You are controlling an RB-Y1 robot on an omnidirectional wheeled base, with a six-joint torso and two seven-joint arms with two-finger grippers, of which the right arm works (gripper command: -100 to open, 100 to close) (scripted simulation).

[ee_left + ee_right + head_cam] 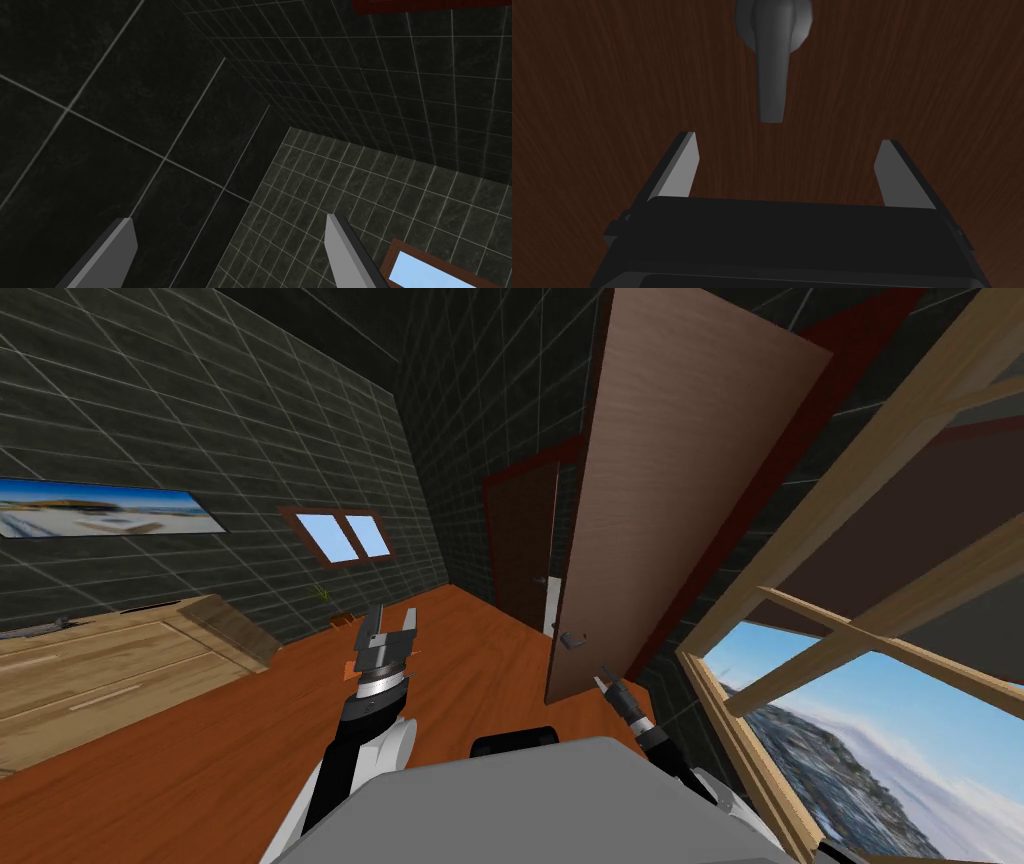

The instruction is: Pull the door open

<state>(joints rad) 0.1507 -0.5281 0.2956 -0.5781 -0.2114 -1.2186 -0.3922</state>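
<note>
The room has dark tiled walls (200, 408) and an orange wood floor (200, 748). The biggest thing in front of the robot is the brown door (680, 488). It is tall, with a dark red frame (730, 538) running along its right side. Its left edge stands free, and past that edge a darker door (520, 548) shows further back. On the robot's right is a big window (850, 633) with a pale wood frame, with sky and hills drawn behind it. On the left sits a long, pale wood cabinet (100, 668). A wide picture (100, 510) hangs above it, and a small window (343, 536) is set in the far wall.

The left gripper (390, 623) is held up over the floor, well apart from the door, and its two fingers (112, 250) are spread wide with nothing between them.

The right gripper (607, 680) is low down, close to the door's free edge and near the grey handle (772, 75). Its wrist view looks straight at the brown door face. Its fingers (682, 162) are spread apart too (they grip nothing). The handle is a lever on a round base. The lever points toward the gap between the fingers, but its tip stops just short of the fingertips — it is not touching them.
</note>
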